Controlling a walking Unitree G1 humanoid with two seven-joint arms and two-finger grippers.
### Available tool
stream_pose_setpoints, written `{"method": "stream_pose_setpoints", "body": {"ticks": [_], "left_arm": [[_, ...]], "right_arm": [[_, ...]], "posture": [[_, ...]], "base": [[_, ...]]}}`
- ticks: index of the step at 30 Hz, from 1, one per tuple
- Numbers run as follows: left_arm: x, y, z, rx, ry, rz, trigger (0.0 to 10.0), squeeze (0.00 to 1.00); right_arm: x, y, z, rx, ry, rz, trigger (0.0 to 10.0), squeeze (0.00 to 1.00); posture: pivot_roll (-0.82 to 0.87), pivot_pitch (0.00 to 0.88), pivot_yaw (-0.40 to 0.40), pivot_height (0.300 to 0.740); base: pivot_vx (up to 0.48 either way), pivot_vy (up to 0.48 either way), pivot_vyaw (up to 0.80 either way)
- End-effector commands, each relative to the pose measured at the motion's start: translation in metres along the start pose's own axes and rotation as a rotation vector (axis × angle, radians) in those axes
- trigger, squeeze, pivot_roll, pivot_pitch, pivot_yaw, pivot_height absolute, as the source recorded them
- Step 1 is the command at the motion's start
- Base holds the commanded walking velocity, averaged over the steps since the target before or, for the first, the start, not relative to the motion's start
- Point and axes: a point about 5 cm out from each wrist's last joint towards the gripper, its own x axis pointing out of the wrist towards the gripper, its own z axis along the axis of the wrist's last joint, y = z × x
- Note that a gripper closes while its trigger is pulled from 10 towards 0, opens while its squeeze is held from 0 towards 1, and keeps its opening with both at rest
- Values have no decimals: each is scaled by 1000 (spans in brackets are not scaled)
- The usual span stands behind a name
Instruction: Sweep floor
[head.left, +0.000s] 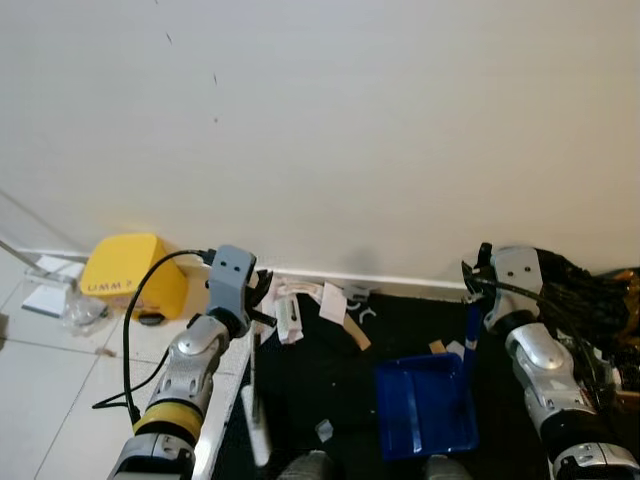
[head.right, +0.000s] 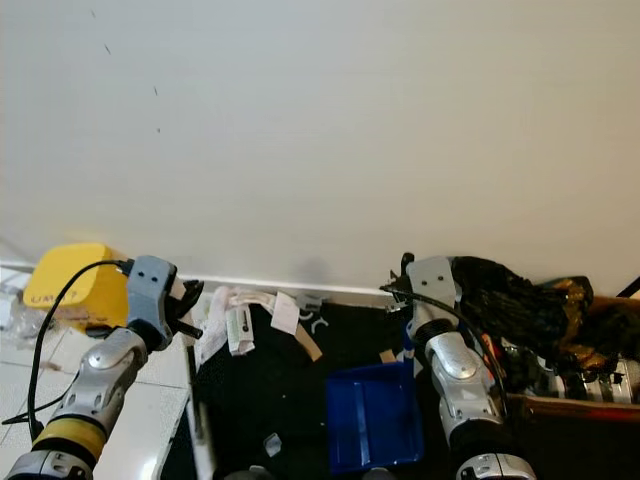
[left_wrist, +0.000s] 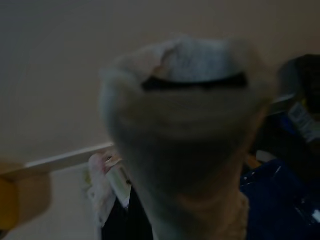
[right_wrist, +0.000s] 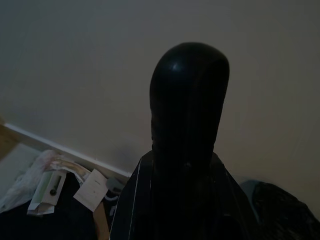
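Observation:
My left gripper (head.left: 256, 291) is shut on the top of a white broom handle (head.left: 256, 400), which slants down over the black mat (head.left: 310, 385). That handle's end (left_wrist: 185, 125) looms blurred in the left wrist view. My right gripper (head.left: 476, 281) is shut on the upright handle (head.left: 470, 335) of a blue dustpan (head.left: 425, 405) resting on the mat; its black tip (right_wrist: 189, 110) shows in the right wrist view. Paper scraps (head.left: 298, 310), a white card (head.left: 333, 303) and a brown strip (head.left: 356, 332) lie by the wall, between the two grippers.
A yellow box (head.left: 130, 275) stands on the white tiles at the left, beside clear plastic packaging (head.left: 60, 290). A black rubbish bag (head.left: 585, 290) bulges at the right. The white wall (head.left: 320, 130) and skirting close the far side.

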Motion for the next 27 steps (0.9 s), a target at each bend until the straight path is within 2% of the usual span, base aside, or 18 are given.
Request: {"method": "stream_pose_setpoints", "body": {"ticks": [1,2,5,11,15,27], "left_arm": [[-5,10,-1,20,9,13,10000,0],[-6,12,0,12,-2,13,10000,0],[-6,15,0,11,-5,13,10000,0],[-7,17,-4,-26,8,8,10000,0],[-8,18,-5,-35,5,13,10000,0],[-9,21,-4,-36,0,25,10000,0]], "right_arm": [[0,8,-2,-3,-3,17,10000,0],[1,18,-1,3,-13,31,10000,0],[1,26,2,18,-48,46,10000,0],[3,31,21,2,-161,67,10000,0],[4,32,28,-20,-199,78,10000,0],[1,45,43,16,-277,102,10000,0]], "posture": [[123,175,99,740],[130,193,100,740],[132,197,100,740],[129,211,104,740],[132,215,107,740],[146,223,119,740]], "base": [[0,0,0],[0,0,0],[0,0,0],[0,0,0],[0,0,0],[0,0,0]]}}
